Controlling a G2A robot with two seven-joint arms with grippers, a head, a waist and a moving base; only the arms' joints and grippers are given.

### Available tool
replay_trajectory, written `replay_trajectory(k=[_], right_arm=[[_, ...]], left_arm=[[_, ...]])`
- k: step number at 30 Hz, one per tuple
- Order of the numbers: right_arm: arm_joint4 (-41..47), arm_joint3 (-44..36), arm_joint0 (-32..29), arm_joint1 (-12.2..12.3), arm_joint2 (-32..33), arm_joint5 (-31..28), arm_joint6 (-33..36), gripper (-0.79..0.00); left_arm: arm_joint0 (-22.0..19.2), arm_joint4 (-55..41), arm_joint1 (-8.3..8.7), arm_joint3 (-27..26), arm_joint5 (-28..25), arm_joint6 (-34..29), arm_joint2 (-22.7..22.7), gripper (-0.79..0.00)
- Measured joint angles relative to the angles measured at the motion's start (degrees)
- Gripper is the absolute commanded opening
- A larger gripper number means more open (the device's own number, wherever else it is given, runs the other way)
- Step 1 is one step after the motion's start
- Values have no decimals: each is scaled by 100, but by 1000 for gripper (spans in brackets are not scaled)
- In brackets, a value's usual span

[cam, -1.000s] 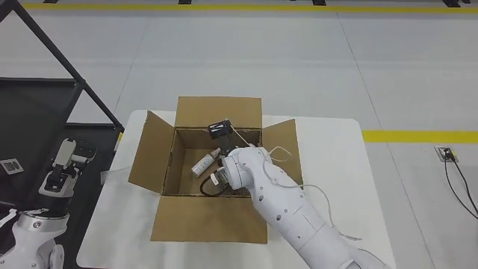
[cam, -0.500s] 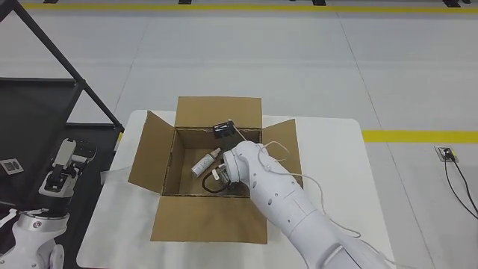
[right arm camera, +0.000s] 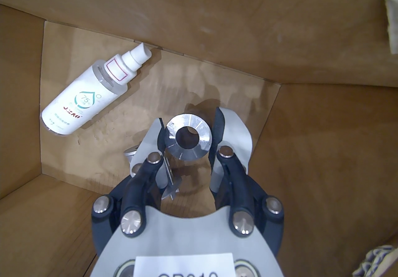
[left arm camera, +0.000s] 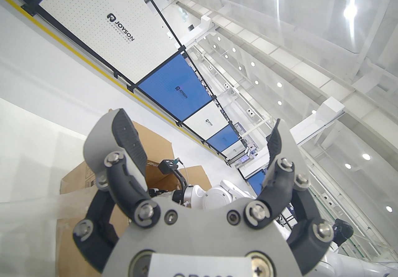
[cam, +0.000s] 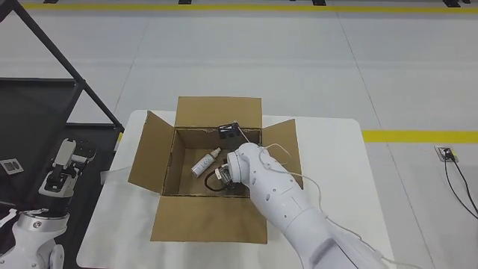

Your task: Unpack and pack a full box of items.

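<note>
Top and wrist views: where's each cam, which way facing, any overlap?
Top view: above the arms, facing down at the open brown cardboard box on the white table; white right arm in it.
Left wrist view: beside the table, tilted up at the ceiling; open left pincer shows.
Right wrist view: inside the box, facing its floor; right pincer is opening around a silver metal cylinder.
Shared: top and right wrist views both show the white spray bottle in the box.

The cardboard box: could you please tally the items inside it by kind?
White spray bottle: 1
Silver metal cylinder, between the fingers of the right gripper: 1
Other metal part, partly hidden by the right gripper: 1
Total: 3, as far as the floor of the box can be seen around the gripper.
</note>
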Motion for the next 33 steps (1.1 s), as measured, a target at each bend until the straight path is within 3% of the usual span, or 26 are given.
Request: replay_trajectory(k=[3, 9, 18, 24, 31, 33], right_arm=[[46, 45, 16, -24, 29, -25, -52, -3], [173, -44, -19, -39, 117, -202, -189, 0], [116, -1096, -418, 131, 358, -265, -553, 0], [-406, -2791, -1242, 493, 700, -364, -322, 0], [-1170, -5844, -2947, 978, 1404, -1049, 110, 0], [-1299, -6356, -3253, 1034, 1491, -1231, 82, 0]], left_arm=[[0, 0, 0, 0, 0, 0, 0, 0], [0, 0, 0, 0, 0, 0, 0, 0], [3, 4, 0, 0, 4, 2, 1, 0], [62, 288, 13, 85, 74, -133, 66, 0], [146, 869, 68, 246, -58, -680, 114, 0], [164, 997, 84, 256, -67, -811, 119, 0]])
